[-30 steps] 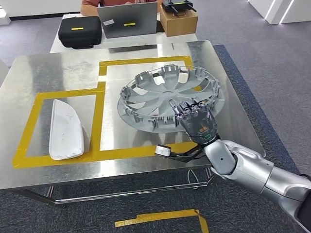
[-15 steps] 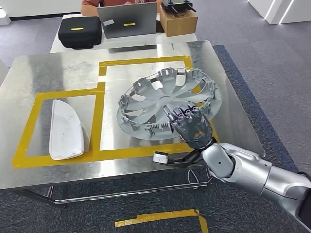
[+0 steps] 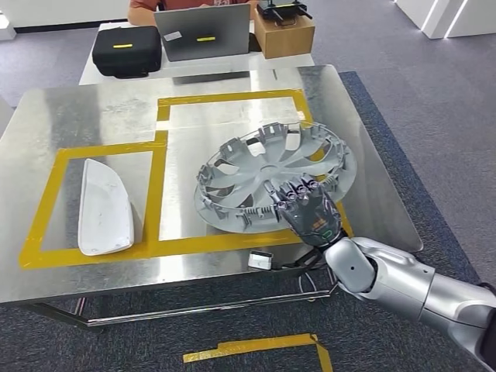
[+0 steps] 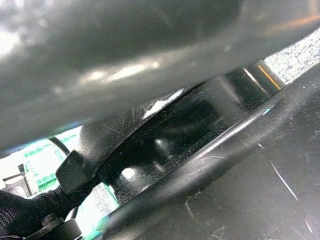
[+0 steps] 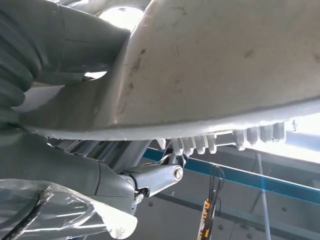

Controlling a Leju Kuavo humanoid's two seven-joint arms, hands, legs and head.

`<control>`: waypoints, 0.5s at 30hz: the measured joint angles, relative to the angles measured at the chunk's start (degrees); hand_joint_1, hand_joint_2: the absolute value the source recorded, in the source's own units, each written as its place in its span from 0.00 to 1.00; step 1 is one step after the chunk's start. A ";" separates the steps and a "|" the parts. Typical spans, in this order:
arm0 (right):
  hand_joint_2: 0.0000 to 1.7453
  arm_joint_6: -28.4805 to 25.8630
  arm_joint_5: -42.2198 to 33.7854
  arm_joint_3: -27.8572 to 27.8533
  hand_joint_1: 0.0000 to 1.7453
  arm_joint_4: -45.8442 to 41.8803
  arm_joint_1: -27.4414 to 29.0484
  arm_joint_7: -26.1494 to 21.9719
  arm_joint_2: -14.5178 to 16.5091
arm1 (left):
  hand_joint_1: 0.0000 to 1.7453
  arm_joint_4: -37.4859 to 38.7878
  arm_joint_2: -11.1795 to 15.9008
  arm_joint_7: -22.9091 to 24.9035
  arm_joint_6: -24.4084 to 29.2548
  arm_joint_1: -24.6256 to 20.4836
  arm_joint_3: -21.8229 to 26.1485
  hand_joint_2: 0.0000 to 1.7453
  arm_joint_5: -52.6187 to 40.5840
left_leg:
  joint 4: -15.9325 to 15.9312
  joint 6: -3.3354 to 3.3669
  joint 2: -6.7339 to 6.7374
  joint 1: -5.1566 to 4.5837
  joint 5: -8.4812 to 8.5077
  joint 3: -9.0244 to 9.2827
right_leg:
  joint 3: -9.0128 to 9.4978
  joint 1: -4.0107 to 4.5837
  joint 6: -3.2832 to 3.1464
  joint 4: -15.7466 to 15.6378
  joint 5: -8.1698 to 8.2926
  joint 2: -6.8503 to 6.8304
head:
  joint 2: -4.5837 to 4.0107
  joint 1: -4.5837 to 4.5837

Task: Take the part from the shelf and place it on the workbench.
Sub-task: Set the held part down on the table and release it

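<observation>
Wheel cover (image 3: 266, 174) sits tilted over the workbench (image 3: 87, 124), near rim clasped by right hand (image 3: 307, 211): fingers (image 3: 292, 192) above, thumb beneath. Left hand's state cannot be told.

Head view looks forward and down from high up over the whole metal table (image 3: 87, 116). Right wrist view sits very close behind the right hand (image 3: 307, 209), against the wheel cover (image 3: 275, 174) rim; both share that hand and cover (image 5: 226, 60). Left wrist view is close-up, blurred dark surfaces.
</observation>
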 joint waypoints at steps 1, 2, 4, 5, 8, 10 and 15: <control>0.75 0.00 0.00 0.00 0.75 0.01 0.05 0.00 -0.02 | 0.00 0.00 0.00 0.00 0.00 0.00 -0.10 0.25 0.00 | 0.00 0.00 0.00 0.00 0.00 0.00 | 0.00 0.00 0.00 0.00 0.00 0.00 | 0.00 -0.01; 0.50 0.00 0.00 0.00 0.50 0.01 0.08 0.00 -0.03 | 0.00 0.00 0.00 0.00 0.00 0.00 -0.17 0.50 0.00 | 0.00 0.00 0.00 0.00 0.00 0.00 | 0.00 0.00 0.00 0.00 0.00 0.00 | 0.00 -0.01; 0.00 0.00 0.01 -0.01 0.00 0.01 0.09 0.02 -0.04 | 0.00 0.00 0.00 0.00 0.00 0.00 -0.30 1.00 0.00 | 0.00 0.00 0.00 0.00 0.00 0.00 | 0.00 0.00 0.00 0.00 0.00 0.00 | 0.00 -0.01; 0.00 0.00 0.01 -0.02 0.00 0.01 0.06 0.05 -0.04 | 0.00 0.00 0.00 0.00 0.00 -0.01 -0.36 1.00 0.00 | 0.00 0.00 0.00 0.00 0.00 0.00 | 0.00 0.00 0.00 0.00 0.00 0.00 | 0.00 -0.01; 0.00 0.00 0.04 -0.02 0.00 0.05 0.09 0.10 -0.05 | 0.00 0.00 0.00 0.00 0.02 -0.03 -0.55 1.00 -0.02 | 0.00 0.00 0.00 0.01 0.00 0.00 | 0.00 0.00 0.00 0.00 0.00 0.00 | 0.00 -0.02; 0.00 0.00 0.04 -0.02 0.00 0.08 0.10 0.12 -0.06 | 0.00 0.00 0.00 0.00 0.07 -0.05 -0.57 1.00 -0.02 | 0.00 0.00 0.01 0.01 0.00 0.01 | 0.00 0.00 0.00 0.00 0.00 0.02 | 0.00 -0.02; 0.00 0.00 0.04 -0.02 0.00 0.26 0.08 0.13 -0.06 | 0.00 0.00 0.02 -0.01 0.09 -0.11 -0.56 1.00 0.20 | 0.01 0.00 0.01 0.01 0.00 0.01 | 0.01 0.00 0.00 0.00 0.00 0.01 | 0.00 -0.03</control>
